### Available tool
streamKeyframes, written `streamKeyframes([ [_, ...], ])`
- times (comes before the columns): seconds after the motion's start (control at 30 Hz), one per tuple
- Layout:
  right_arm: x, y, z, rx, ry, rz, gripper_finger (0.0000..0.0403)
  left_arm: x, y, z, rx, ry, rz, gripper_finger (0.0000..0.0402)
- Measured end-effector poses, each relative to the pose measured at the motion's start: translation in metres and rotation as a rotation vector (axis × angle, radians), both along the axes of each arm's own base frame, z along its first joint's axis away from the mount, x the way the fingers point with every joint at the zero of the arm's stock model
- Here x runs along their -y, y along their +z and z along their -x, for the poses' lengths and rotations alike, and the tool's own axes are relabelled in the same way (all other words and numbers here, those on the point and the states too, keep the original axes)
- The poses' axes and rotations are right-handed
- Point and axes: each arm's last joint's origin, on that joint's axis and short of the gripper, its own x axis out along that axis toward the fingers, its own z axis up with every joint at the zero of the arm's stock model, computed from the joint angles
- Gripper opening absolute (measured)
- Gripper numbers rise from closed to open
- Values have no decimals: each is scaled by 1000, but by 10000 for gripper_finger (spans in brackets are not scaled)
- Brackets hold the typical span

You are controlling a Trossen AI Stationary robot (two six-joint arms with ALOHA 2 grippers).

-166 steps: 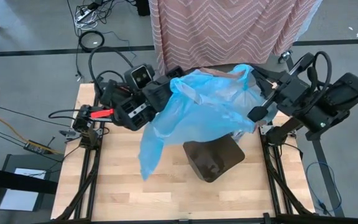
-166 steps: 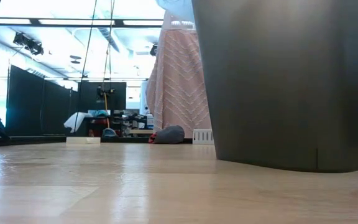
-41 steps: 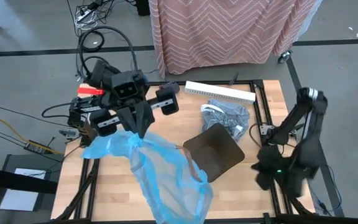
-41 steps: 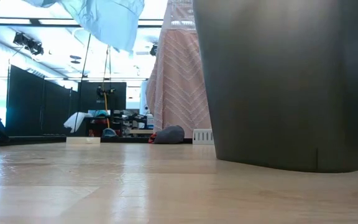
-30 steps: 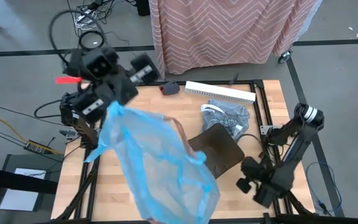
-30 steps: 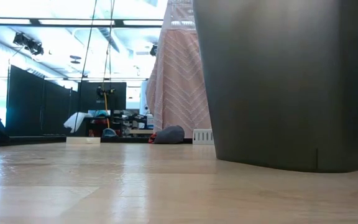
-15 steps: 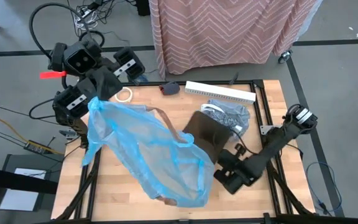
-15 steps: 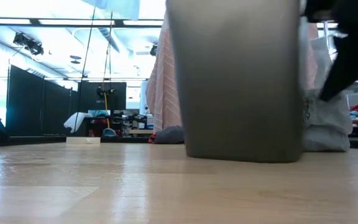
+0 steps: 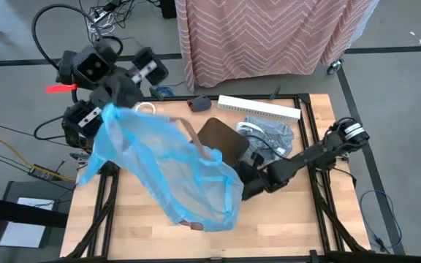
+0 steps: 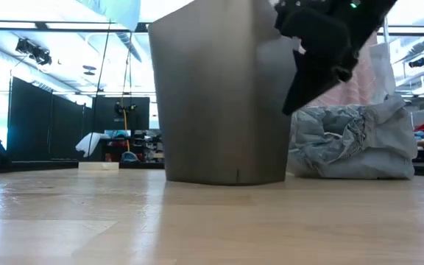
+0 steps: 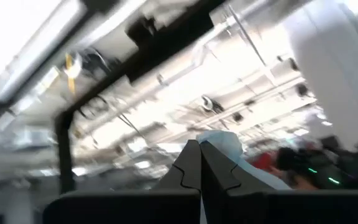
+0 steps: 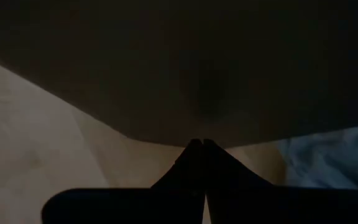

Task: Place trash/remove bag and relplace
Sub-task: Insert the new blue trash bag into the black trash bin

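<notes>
The dark bin (image 9: 220,137) stands upright on the table's middle and fills the middle of the low view (image 10: 219,96). The grey bin liner (image 9: 267,137), crumpled, lies on the table to the bin's right (image 10: 352,143). My right gripper (image 9: 248,181) is shut, low at the bin's near right side (image 12: 197,144). My left gripper (image 11: 201,152), raised over the table's far left corner and pointing up, is shut on the bright blue bag (image 9: 174,168). Loose scraps do not show. My right gripper pushes the bin's side wall (image 12: 197,118) with its shut fingertips, coming slantwise from the table's near right side and pointing down; the bin stands on its base on the table. My left gripper pinches the blue bag's upper edge (image 11: 224,143) between its two fingers. The bag hangs slack below them, its lower end (image 9: 196,219) above the table.
A white strip (image 9: 258,108) lies along the far edge, with a small dark and red object (image 9: 199,104) beside it. A white tape roll (image 9: 146,108) sits at the far left. A striped cloth (image 9: 269,36) hangs behind the table. The near right corner is bare wood.
My right arm has swung from the near right corner toward the table's middle and slid the bin toward the far left, still upright. My left gripper has drawn a little toward the far left, dragging the blue bag's top with it.
</notes>
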Motion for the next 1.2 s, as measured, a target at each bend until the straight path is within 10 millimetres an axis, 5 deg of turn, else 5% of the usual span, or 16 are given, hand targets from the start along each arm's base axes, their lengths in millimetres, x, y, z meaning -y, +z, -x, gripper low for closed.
streamKeyframes([
  [0.3,-1,65,-2,156,38,-68,0,-2,5,7,201,125,82,1],
  [0.63,10,147,39,168,32,22,0,-9,-7,-21,290,151,331,1],
  [0.97,28,179,68,234,48,237,0,-21,-31,-72,236,91,492,1],
  [1.2,21,189,50,250,264,374,47,-24,-32,-80,196,30,591,1],
])
